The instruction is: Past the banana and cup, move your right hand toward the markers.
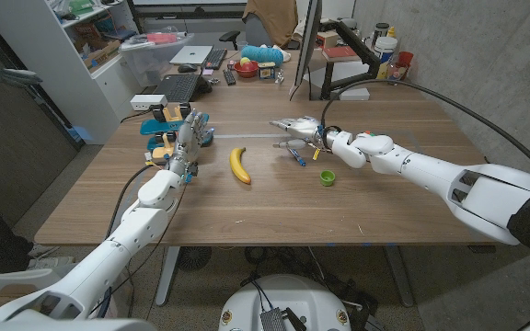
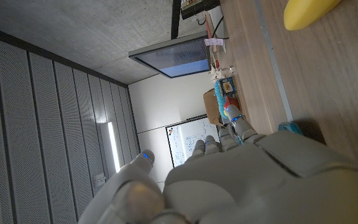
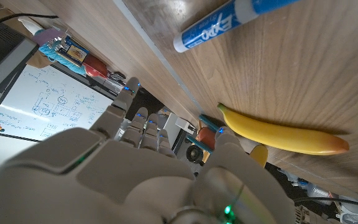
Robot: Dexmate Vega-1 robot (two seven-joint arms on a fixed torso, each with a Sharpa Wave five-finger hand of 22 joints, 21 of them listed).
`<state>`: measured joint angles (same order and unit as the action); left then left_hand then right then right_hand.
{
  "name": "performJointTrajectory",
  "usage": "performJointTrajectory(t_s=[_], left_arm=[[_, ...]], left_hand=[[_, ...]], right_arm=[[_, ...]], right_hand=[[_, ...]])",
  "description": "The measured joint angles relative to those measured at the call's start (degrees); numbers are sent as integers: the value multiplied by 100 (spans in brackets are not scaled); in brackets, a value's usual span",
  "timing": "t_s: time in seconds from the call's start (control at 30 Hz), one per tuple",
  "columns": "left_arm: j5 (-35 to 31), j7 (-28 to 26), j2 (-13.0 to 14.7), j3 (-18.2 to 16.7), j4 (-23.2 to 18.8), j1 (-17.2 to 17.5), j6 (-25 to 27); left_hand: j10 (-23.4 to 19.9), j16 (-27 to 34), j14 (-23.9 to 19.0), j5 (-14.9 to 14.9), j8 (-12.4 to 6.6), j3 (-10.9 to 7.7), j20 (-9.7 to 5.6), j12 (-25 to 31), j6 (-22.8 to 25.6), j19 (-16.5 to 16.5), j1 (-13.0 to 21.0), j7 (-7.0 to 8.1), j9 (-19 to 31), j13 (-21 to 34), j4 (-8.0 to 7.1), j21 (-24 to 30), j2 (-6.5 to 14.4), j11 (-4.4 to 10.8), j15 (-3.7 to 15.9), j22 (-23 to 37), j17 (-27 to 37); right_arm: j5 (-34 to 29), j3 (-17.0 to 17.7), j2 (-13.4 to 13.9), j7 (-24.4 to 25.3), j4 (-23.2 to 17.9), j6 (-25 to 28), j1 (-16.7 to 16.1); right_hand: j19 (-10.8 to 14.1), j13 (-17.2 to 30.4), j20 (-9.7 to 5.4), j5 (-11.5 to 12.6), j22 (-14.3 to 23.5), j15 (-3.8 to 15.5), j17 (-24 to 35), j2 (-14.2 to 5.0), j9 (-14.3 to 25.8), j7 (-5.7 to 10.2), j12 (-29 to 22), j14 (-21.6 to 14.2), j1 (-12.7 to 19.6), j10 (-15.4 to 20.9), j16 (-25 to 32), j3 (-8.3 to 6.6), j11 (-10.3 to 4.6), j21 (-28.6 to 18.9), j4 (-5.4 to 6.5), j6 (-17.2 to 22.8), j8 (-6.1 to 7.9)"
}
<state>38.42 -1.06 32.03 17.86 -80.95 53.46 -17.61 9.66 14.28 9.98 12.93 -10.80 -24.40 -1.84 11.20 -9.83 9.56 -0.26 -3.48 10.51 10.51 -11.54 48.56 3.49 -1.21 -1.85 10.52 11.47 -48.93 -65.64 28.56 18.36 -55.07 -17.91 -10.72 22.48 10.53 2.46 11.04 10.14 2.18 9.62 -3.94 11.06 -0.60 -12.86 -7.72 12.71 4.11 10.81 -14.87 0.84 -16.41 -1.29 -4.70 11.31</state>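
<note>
A robot stands at a brown wooden tabletop (image 1: 385, 198) with both arms reaching forward. Its right hand (image 1: 302, 128) hovers low over the far middle of the tabletop, fingers spread apart and holding nothing. Just beside it, on its near side, lies the blue-and-white dry-erase marker (image 1: 298, 155); the right wrist view shows one marker (image 3: 229, 25) close by on the wood. The small green cup (image 1: 327, 177) sits nearer the robot, beneath the right forearm. The yellow curved banana (image 1: 239, 165) lies to the left of the marker, well apart from the cup.

The left hand (image 1: 187, 142) hovers edge-down above the left side of the tabletop, fingers extended and apart, empty, close to a cluster of blue and yellow objects (image 1: 166, 127).

The right hand appears to have passed both banana and cup, so the reach looks nearly complete. To finish well, it should ease slightly back and down toward the marker, staying open. The forearm should stay lifted so it does not knock the cup below. A slow approach would avoid rolling the marker away.
</note>
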Motion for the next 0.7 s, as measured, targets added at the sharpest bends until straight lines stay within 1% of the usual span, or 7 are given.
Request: performJointTrajectory(t_s=[0.03,0.13,0.2,0.3,0.37,0.63,0.7], left_arm=[[1,1,2,-1,-2,1,2],[31,12,28,-14,-32,24,30],[36,16,49,-21,-63,44,38],[55,19,85,-38,-110,81,71],[78,24,103,-50,-136,105,85],[131,71,187,-102,-240,209,112],[145,83,201,-109,-253,225,112]], left_hand=[[0,0,0,0,0,0,0,0,0,0,0,0,0,0,0,-4,0,0,0,0,0],[0,0,0,0,0,0,0,0,0,0,0,0,0,0,0,-4,0,0,0,0,0],[0,0,0,0,0,0,0,0,0,0,0,0,0,0,0,-4,0,0,0,0,0],[0,0,0,0,0,0,0,0,0,0,0,0,0,0,0,-4,0,0,0,0,0],[0,0,0,0,0,0,0,0,0,0,0,0,0,0,0,-4,0,0,0,0,0],[0,0,0,22,0,23,0,0,0,0,0,0,0,0,23,-3,0,0,0,0,0],[0,0,0,22,0,23,0,0,0,0,0,0,0,0,24,-3,0,0,0,0,0]], right_arm=[[0,0,0,0,0,1,0],[-26,-5,56,0,-79,44,-36],[-36,-5,73,-7,-108,71,-49],[-60,-2,140,-38,-214,113,-97],[-72,3,162,-51,-256,131,-116],[-157,88,321,-155,-598,271,-269],[-175,114,355,-172,-689,303,-312]], right_hand=[[3,0,-3,0,0,0,0,0,0,0,0,-36,0,0,0,16,0,0,-16,0,0],[268,0,-33,0,0,-5,0,0,0,0,0,-211,0,51,23,22,-12,-67,-22,0,0],[351,0,-39,0,0,-25,0,0,0,0,0,-266,0,51,27,22,-12,-78,-22,0,0],[359,0,-31,0,0,-11,0,0,0,0,0,-297,0,72,27,22,-34,-78,-22,0,0],[359,0,-31,0,0,-2,0,0,0,1,0,-306,0,112,27,22,-12,-78,-22,2,0],[314,0,-30,0,0,-2,13,0,0,21,0,-305,0,112,27,22,-12,-32,-22,21,0],[314,0,-30,0,0,-2,13,0,0,21,0,-305,0,135,27,22,-34,-32,-22,21,0]])
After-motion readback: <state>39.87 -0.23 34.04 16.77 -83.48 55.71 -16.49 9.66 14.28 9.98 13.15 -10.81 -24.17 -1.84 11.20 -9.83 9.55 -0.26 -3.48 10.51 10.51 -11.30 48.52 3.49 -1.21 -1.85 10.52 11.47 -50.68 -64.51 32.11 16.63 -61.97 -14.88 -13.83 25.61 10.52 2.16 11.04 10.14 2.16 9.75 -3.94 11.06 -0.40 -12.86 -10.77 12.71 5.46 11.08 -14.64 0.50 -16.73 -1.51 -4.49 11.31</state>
